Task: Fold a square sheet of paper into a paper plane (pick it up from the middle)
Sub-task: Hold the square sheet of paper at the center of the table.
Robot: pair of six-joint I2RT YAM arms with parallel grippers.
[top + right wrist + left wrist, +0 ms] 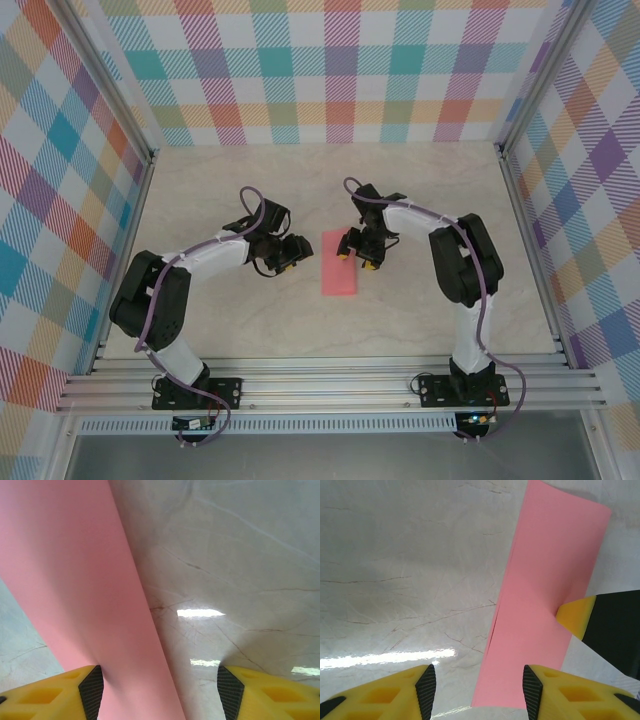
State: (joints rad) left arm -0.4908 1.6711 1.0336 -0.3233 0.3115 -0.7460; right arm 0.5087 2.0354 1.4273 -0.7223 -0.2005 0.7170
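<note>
Top view: a pale marbled table [250,190] sits inside checked walls [330,70]. The paper [340,263] lies flat near the table's middle, between the two arms. It is a narrow pink rectangle with its long sides running away from the arm bases. The left gripper [292,254] is just beside the paper's left long edge. The right gripper [357,252] is at the right long edge, near its middle, with one yellow tip over the paper's border.

Left wrist view: the left gripper's two yellow fingers [420,695], with black ribbed pads, stand well apart at the bottom of the picture, jaws spread and gripping nothing. The paper runs from the upper right down to a spot between them, closer to the finger on the right of the picture. Two layers show along one long edge, so the sheet is folded double. A yellow fingertip [575,616] of the right gripper touches the other long edge, where the paper dents slightly.

Right wrist view: the right gripper's fingers [65,695] are wide apart, released. The paper crosses the left half of the picture and passes between them. One finger is over the pink; the other is over bare table. Whether that finger presses on the sheet cannot be told.
</note>
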